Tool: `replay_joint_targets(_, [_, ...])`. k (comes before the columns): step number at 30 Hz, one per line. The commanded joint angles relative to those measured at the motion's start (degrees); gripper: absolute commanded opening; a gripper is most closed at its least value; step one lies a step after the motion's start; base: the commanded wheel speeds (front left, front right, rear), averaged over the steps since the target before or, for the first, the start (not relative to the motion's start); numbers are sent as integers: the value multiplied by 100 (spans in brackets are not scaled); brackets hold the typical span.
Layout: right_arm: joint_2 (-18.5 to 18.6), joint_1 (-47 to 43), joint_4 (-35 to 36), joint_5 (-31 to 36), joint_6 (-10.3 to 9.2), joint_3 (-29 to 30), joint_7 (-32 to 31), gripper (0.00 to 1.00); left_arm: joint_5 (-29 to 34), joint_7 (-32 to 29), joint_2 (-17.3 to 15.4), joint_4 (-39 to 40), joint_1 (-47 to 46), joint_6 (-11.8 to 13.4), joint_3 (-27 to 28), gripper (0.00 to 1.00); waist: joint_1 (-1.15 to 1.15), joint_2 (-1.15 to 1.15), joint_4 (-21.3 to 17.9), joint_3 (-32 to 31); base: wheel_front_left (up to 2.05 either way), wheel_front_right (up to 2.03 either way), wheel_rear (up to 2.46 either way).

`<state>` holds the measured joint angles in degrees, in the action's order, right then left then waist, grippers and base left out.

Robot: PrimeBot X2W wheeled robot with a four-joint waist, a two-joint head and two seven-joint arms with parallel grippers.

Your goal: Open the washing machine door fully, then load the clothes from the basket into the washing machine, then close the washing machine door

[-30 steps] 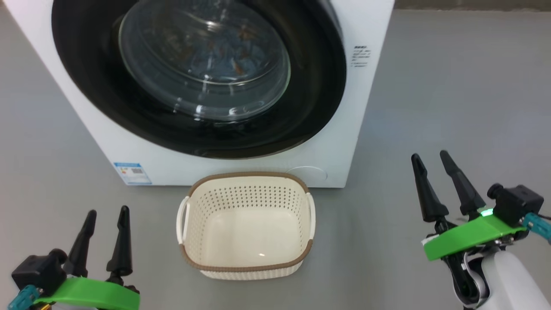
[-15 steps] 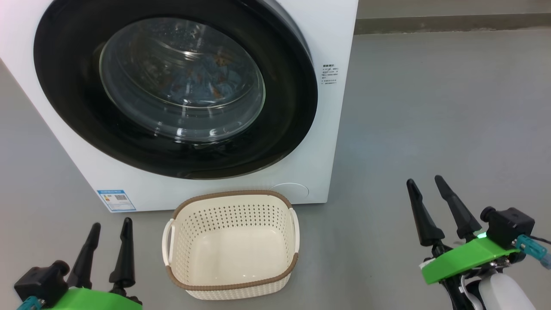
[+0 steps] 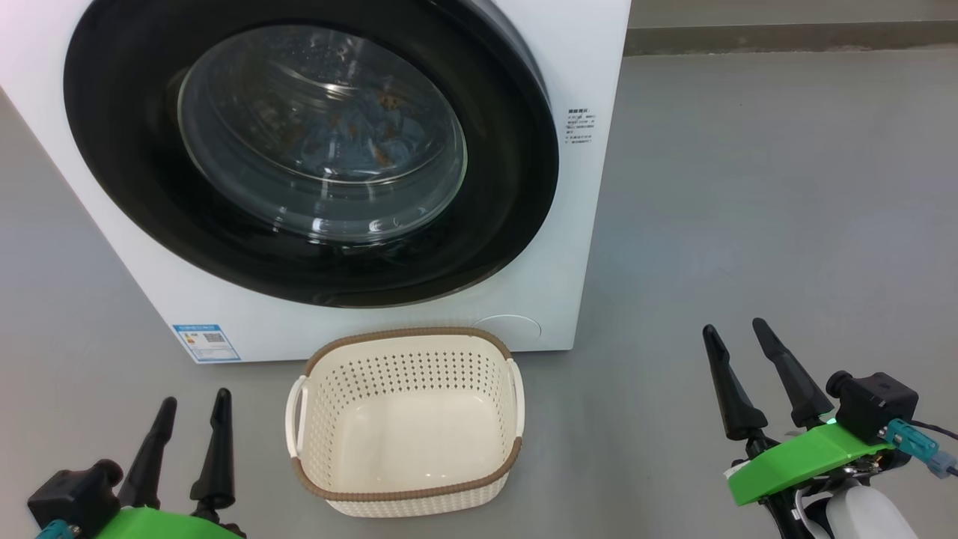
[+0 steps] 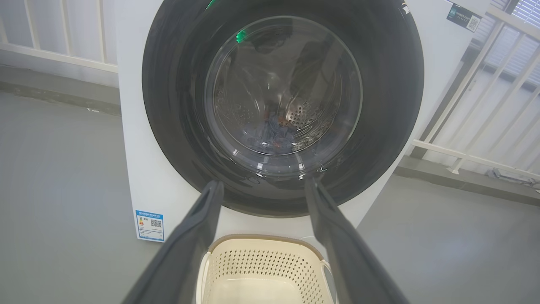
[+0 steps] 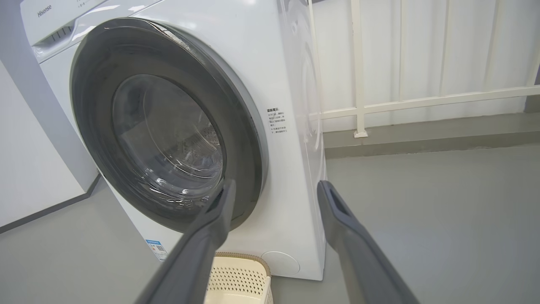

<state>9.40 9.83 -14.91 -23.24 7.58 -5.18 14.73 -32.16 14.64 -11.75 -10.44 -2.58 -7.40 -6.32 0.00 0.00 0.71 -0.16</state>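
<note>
The head camera and both grippers seem to move a little between the earlier head view and this one: machine and basket both sit a little lower and to the left, and keep much the same places relative to one another. The washing machine door (image 3: pixel 322 135) lies flush against the front, its wide glossy black rim unbroken all round and its clear glass bowl bulging outward, so it reads as shut. Through the glass the clothes (image 3: pixel 359 138) show as a light blue heap with orange-brown marks, low in the steel drum. The washing machine (image 3: pixel 587 224) stands white and square on the grey floor (image 3: pixel 748 187), with a blue label sticker (image 3: pixel 206 342) at its lower corner. Just in front of it the basket (image 3: pixel 408 494) sits upright, cream with a brown rim, and its bottom is bare. By this I judge that the loading is done and the door closed, so nothing of the task seems left. The left gripper (image 3: pixel 194 400) hangs at the lower left and the right gripper (image 3: pixel 732 327) at the lower right, each well apart from basket and machine, fingers spread wide and holding nothing.
</note>
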Motion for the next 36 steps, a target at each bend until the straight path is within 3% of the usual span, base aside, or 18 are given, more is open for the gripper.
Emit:
replay_joint_targets(1, [19, 30, 106, 94, -9, -111, 27, 100, -21, 36, -152, 99, -187, -9, 198, 100, 0, 0, 3, 1, 0, 0, 0])
replay_joint_targets(20, [-31, 49, 41, 168, -9, -76, 27, 100, -205, 36, -122, -33, -219, -9, 158, 100, 0, 0, 16, -1, 0, 0, 0])
replay_joint_targets(21, [-45, -22, -108, 36, 0, 29, 0, 0, -198, -2, 15, -149, 1, 1, -38, 0, 0, 0, 16, -1, 0, 0, 0])
replay_joint_targets(29, [-113, -140, -261, -332, 0, 80, -115, 0, -501, -110, 178, -308, 81, 6, -13, 0, 13, 0, 12, -12, 0, 0, 0])
replay_joint_targets(36, [-140, -151, -247, -663, -1, 133, -215, 0, -780, -209, 212, -315, 57, 5, 50, 0, 1, 0, 8, 1, 0, 0, 0])
